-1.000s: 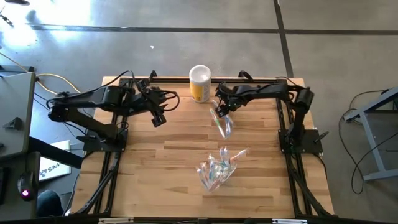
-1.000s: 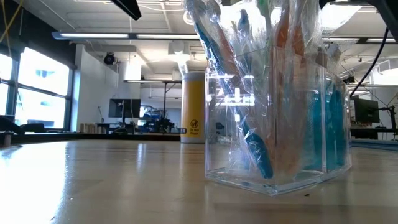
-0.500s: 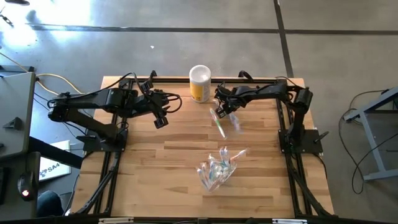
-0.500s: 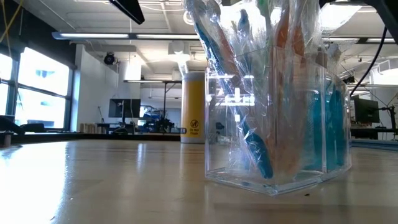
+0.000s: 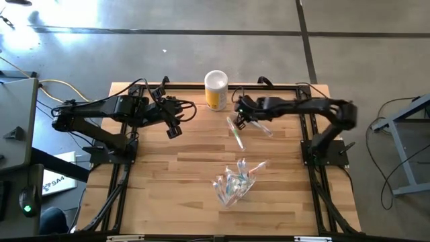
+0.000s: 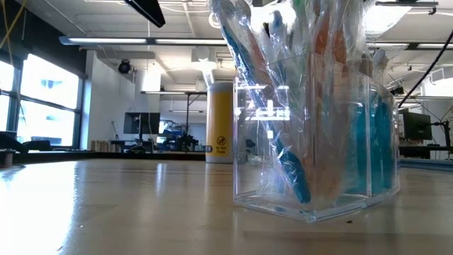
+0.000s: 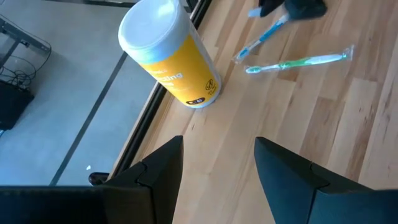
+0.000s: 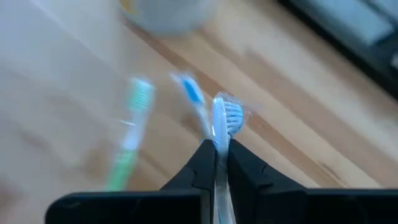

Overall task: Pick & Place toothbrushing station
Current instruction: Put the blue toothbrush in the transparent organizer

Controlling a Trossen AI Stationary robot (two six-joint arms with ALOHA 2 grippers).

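Note:
My right gripper (image 5: 240, 115) hangs over the far middle of the table, shut on a blue-and-white toothbrush (image 7: 264, 36). A green toothbrush (image 5: 236, 136) lies flat on the wood just beside and below it, also seen in the left wrist view (image 7: 298, 61). A clear holder (image 5: 233, 183) stuffed with wrapped toothbrushes (image 6: 283, 85) stands near the table's middle front. My left gripper (image 7: 217, 162) waits open above the far left of the table. My right gripper pinches the blue toothbrush's slim shaft (image 8: 219, 134) between its two fingers, which slant down from the table's right side. The brush lies along the fingers, and its bristled end (image 8: 231, 113) sticks out past the tips. It slants downward off the table.
A yellow canister with a white lid (image 5: 216, 89) stands at the far edge, between the two grippers. Bare wood stretches left of the holder and along the front. Black frame rails (image 5: 114, 181) run down both sides of the table.
My right gripper has risen from the table beside the green toothbrush, taking the blue toothbrush up with it, and has rolled a little. Its elbow has swung toward the table's right edge. The green toothbrush has stayed where it lay.

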